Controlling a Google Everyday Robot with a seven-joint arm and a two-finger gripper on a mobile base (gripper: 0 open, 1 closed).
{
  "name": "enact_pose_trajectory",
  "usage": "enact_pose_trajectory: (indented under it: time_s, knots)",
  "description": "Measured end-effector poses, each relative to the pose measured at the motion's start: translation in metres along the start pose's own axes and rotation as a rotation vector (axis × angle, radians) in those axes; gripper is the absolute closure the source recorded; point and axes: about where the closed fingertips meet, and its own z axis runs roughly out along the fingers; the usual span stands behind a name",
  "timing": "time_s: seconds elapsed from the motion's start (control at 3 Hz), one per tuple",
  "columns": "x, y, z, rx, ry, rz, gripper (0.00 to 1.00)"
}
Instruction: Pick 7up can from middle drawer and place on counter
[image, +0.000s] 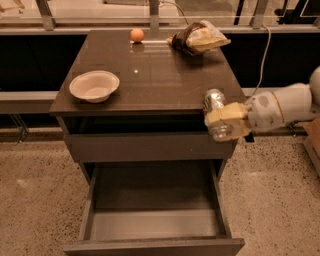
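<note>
The 7up can (215, 102) is a silvery can held upright in my gripper (226, 121), whose pale fingers (227, 113) are shut around its lower half. It hangs in the air at the front right corner of the counter (150, 75), its top above the counter's edge. The middle drawer (155, 222) is pulled open below, with a bare grey floor. My white arm (280, 106) reaches in from the right.
A white bowl (94, 85) sits on the counter's left front. An orange ball (137, 34) and a crumpled snack bag (199, 38) lie at the back. A closed drawer front (145, 146) is above the open one. Speckled floor lies around the cabinet.
</note>
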Motion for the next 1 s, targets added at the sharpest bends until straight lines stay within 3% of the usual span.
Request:
enact_pose_trajectory:
  time_s: [0.33,1.0]
  knots:
    - [0.038,-0.029,0.008,-0.063,0.005,0.036,1.00]
    - [0.123,-0.063,0.036,-0.215,0.043,0.155,1.00]
